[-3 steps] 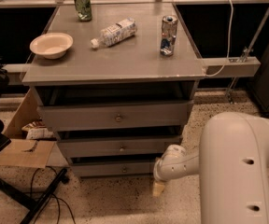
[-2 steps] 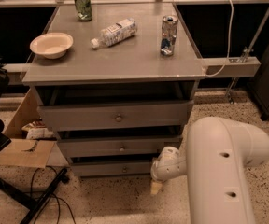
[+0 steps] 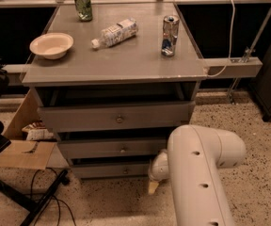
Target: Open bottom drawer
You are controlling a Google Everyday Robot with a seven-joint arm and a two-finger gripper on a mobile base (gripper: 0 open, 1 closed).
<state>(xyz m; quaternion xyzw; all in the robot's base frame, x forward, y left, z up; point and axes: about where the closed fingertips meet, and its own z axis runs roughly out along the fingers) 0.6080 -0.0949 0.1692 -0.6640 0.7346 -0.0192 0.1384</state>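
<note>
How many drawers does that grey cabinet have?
3, stacked: the top drawer, the middle drawer under it, and the bottom drawer lowest. None seems hidden. The robot's hand is by the bottom drawer's right end.

A grey cabinet (image 3: 126, 60) stands on a speckled floor (image 3: 260, 135). On top sit a white bowl (image 3: 51, 44), a green can (image 3: 83, 4), a plastic bottle (image 3: 114, 32) lying on its side, and a tall silver can (image 3: 170, 36). A big white robot arm (image 3: 201, 168) bends down at the lower right. Its gripper (image 3: 153, 186) is low near the floor, just beside the right end of the bottom drawer (image 3: 102, 171).
</note>
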